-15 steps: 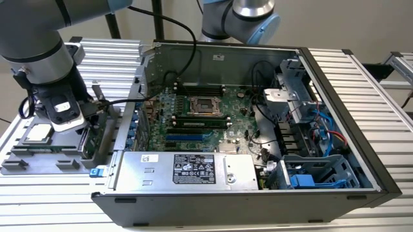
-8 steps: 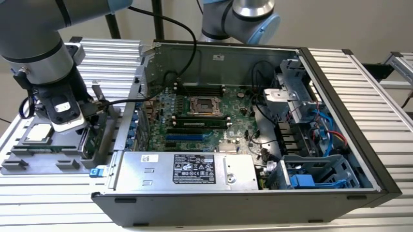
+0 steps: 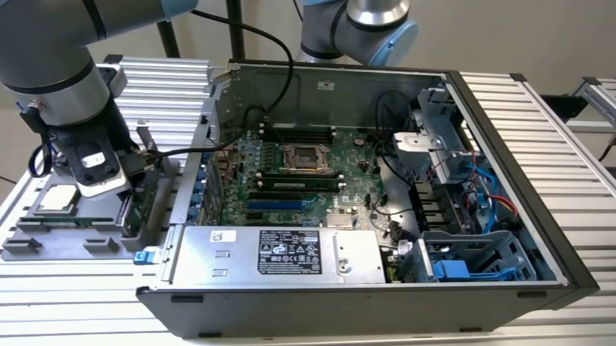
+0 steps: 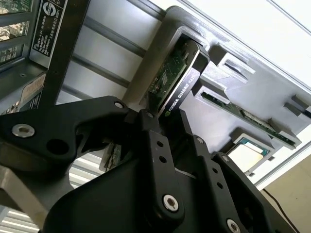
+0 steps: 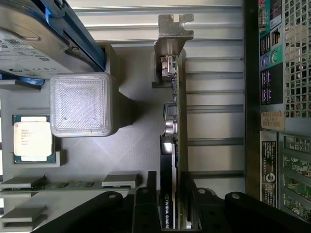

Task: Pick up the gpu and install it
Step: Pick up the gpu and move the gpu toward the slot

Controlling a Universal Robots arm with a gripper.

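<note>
The black fingers (image 5: pixel 151 206) straddle the upper edge of the gpu (image 5: pixel 181 121), one against the cooler shroud, one against the green board, and look closed on it. The card stands on edge in a slot of the grey holder (image 5: pixel 136 150), along the holder's edge beside the computer case (image 3: pixel 318 303), on the ribbed worktop (image 3: pixel 539 122). The pick-up appears to be at its grasp stage. Freeing the card likely calls for a straight, untilted pull that keeps the silver bracket (image 5: pixel 172 29) clear.
</note>
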